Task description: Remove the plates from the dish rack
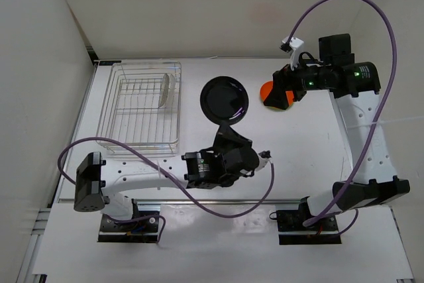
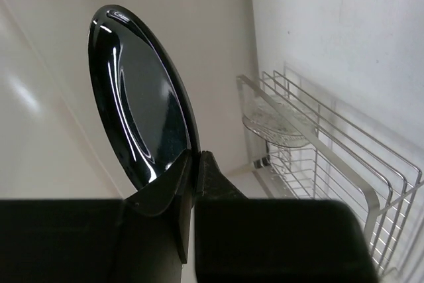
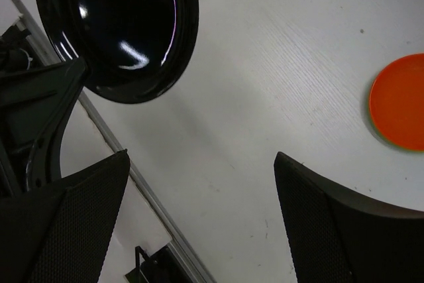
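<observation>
My left gripper [image 1: 226, 138] is shut on the near rim of the glossy black plate [image 1: 225, 99], which it holds over the middle of the table, right of the dish rack [image 1: 140, 107]. In the left wrist view the jaws [image 2: 197, 164] pinch the plate's edge [image 2: 139, 111]. The clear plate [image 1: 169, 89] stands upright in the rack's far right corner and shows in the left wrist view [image 2: 275, 120]. The orange-red plate [image 1: 267, 90] lies flat at the far right, partly hidden by my open, empty right gripper [image 1: 281, 92]. A thin green edge shows under it [image 3: 401, 101].
The rack [image 2: 331, 157] holds nothing but the clear plate. The black plate [image 3: 119, 24] and the left gripper's finger [image 3: 40, 111] show in the right wrist view, at the upper left. White walls close the far side and left.
</observation>
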